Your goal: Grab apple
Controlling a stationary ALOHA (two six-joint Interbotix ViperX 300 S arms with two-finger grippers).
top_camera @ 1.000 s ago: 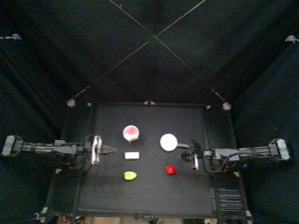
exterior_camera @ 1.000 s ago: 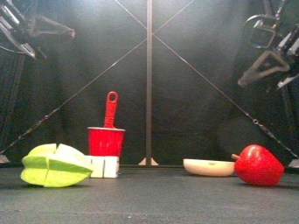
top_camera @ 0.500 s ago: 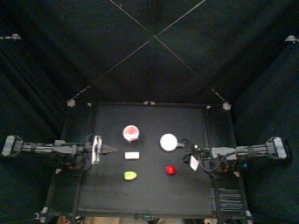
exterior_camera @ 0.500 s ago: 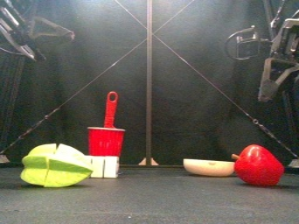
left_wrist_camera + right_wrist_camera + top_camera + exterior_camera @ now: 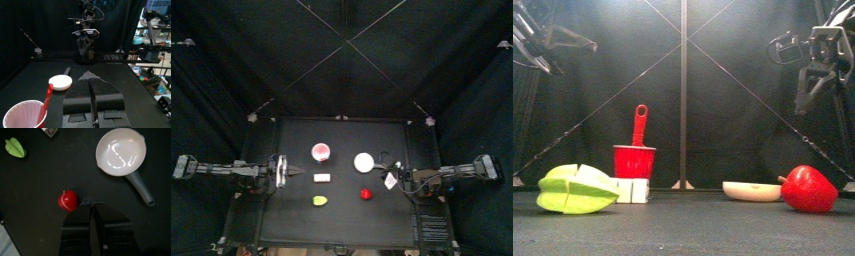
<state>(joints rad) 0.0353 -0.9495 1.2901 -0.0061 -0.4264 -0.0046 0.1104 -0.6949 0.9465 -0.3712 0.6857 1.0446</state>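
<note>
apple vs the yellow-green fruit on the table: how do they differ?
Colour: the apple is solid bright red; the yellow-green fruit is pale lime. Shape: the apple is round with a pointed top; the fruit is ridged and angular. Place: in the front view the apple sits at the table's right, under the right gripper, and the fruit at its left. Both are small, lie free on the table and are untouched.

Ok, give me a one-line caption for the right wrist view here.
Right claw, shut, hangs above the table beside the red apple, with a white frying pan and a green-yellow fruit beyond.
</note>
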